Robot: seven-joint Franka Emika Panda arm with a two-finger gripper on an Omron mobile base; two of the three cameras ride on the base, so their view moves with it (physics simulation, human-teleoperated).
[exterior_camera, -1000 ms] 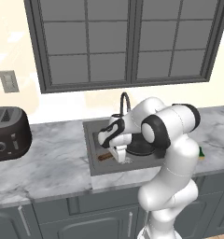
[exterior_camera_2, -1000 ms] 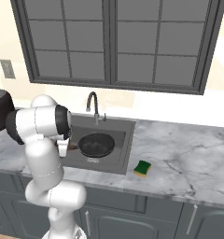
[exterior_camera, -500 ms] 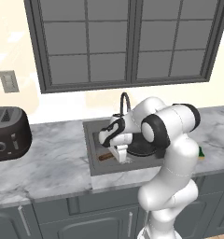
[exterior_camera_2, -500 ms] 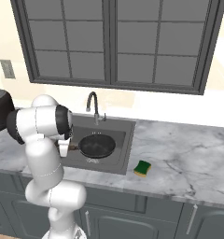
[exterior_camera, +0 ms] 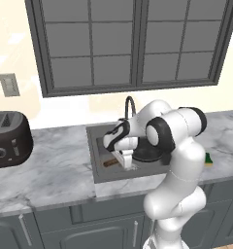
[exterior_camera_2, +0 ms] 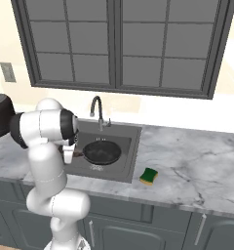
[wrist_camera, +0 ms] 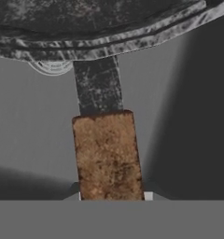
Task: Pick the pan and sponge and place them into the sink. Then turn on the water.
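gripper (exterior_camera: 126,164): down in the sink, fingers pointing down, jaws nearly together w/ the pan handle between them; hand view shows the brown handle running up from btwn the tips, so it's clamped on the handle.
pan (exterior_camera_2: 102,152): black, sits in the sink, bowl just right of gripper in right base view; over the drain. In left base view bowl (exterior_camera: 146,151) is just beyond gripper, partly behind the arm.
handle (wrist_camera: 108,156): brown wood, straight, goes from the tips up to a dark metal neck, then the pan rim across top of hand view. In left base view its free end (exterior_camera: 109,163) sticks out left of gripper, low in the basin.
drain (wrist_camera: 52,67): round metal, peeks out under pan rim, upper left of handle in hand view.
sink (exterior_camera: 95,168): dark grey basin around gripper; faucet (exterior_camera_2: 96,112) at rear, behind gripper.
sponge (exterior_camera_2: 149,176): yellow/green, on counter (exterior_camera_2: 197,171) right of sink, well apart from gripper, past the pan. Not in sink.
toaster (exterior_camera: 9,139): black, on counter far left of gripper.
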